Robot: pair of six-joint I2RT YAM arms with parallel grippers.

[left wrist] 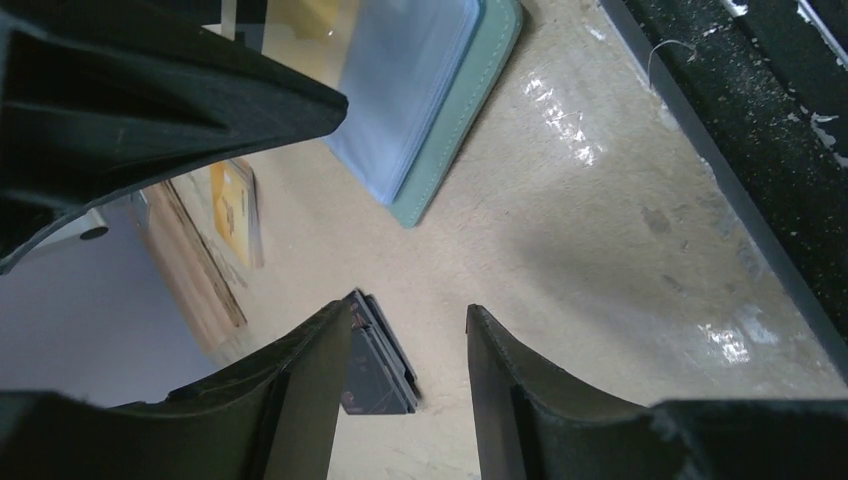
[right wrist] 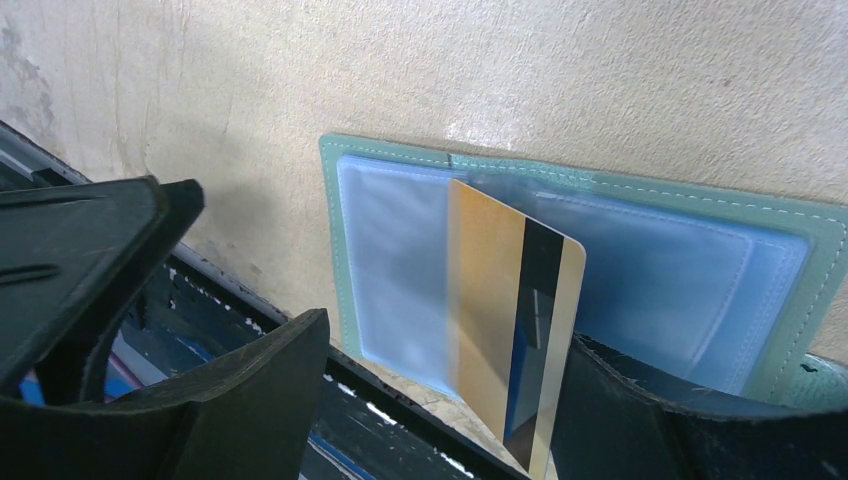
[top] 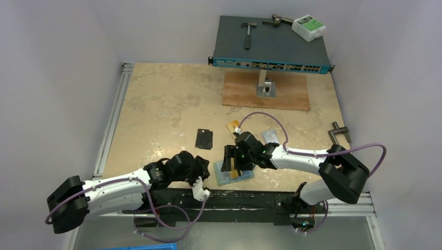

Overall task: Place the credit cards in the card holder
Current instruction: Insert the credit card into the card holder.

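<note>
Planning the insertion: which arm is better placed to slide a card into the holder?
Right: a gold credit card stands between the jaws of the right gripper, over the open card holder. The left gripper is empty.

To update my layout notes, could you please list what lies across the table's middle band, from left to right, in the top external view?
In order: black flat rounded-corner rectangle → orange plastic card → silver-grey plastic card → grey metal T-shaped tool.
</note>
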